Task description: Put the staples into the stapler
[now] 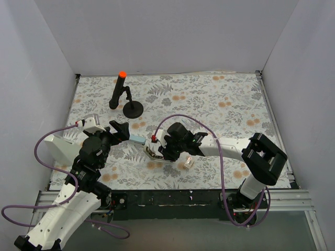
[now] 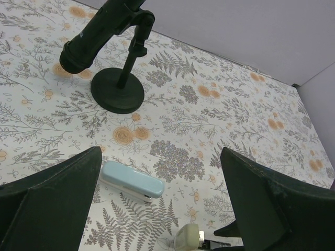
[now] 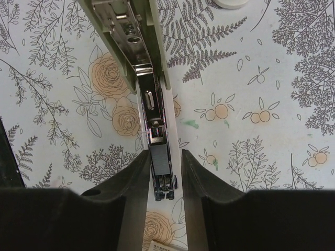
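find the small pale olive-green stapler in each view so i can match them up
Top external: the pale olive-green bar-shaped stapler lies mid-table, just right of the light blue bar.
Left wrist: only its end shows at the bottom edge.
Right wrist: opened, silver metal exposed, running down between the right fingers.
Landmark: the light blue bar, only its end showing at the top edge of right wrist.

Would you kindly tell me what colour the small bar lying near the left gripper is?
The bar is light blue, clearest in the left wrist view.
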Tool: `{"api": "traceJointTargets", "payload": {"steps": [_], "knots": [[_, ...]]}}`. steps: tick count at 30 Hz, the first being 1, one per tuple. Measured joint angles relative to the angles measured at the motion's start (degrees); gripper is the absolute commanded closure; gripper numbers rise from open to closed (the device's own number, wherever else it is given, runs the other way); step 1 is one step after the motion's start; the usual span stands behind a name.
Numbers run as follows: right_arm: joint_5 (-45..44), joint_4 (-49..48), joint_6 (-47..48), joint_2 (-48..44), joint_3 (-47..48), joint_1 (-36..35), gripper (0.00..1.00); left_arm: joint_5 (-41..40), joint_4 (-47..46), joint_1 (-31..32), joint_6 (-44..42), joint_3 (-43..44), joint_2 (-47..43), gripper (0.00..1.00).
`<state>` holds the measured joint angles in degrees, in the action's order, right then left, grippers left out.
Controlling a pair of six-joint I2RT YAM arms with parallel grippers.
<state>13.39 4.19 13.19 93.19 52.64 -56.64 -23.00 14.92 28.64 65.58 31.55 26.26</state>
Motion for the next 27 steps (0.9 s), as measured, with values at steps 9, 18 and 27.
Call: {"api": "traceJointTargets", "payload": {"steps": [9, 18, 27], "knots": [[-1.46, 1.55, -0.87, -0.46, 0.46, 0.0, 0.57, 0.24, -0.04, -0.07, -0.02, 0.0, 0.33, 0.02], [-2.54, 1.62, -3.15, -0.68, 1.62, 0.0, 0.54, 0.87, -0.28, -0.46, -0.02, 0.0, 0.59, 0.02], [-3.19, 0.0, -4.63, 0.94, 3.08, 0.0, 0.53, 1.27, -0.35, -0.63, -0.02, 0.0, 0.66, 0.02]]}}
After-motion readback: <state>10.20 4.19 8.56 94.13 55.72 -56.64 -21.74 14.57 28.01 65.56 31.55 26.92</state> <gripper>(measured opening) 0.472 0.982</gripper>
